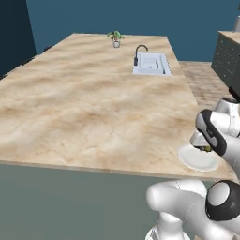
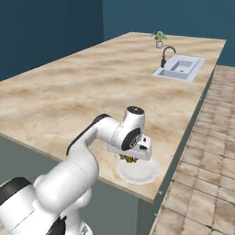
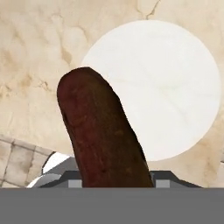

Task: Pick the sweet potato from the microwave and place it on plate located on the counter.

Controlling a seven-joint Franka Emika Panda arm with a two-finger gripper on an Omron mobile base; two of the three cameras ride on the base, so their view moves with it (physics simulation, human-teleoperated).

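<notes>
Gripping the potato (image 3: 100, 131), the hand (image 2: 130, 158) hangs just above the plate (image 2: 142, 175) near the surface (image 1: 84, 108) edge. Pickup looks done; lowering and letting go remain.

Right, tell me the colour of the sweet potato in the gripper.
Dark reddish-brown with faint lighter flecks; the sweet potato shows best in the hand view, above the white plate.

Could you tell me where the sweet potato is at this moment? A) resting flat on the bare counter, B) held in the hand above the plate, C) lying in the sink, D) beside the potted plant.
B: the sweet potato sits in the hand, hovering over the white plate.
</notes>
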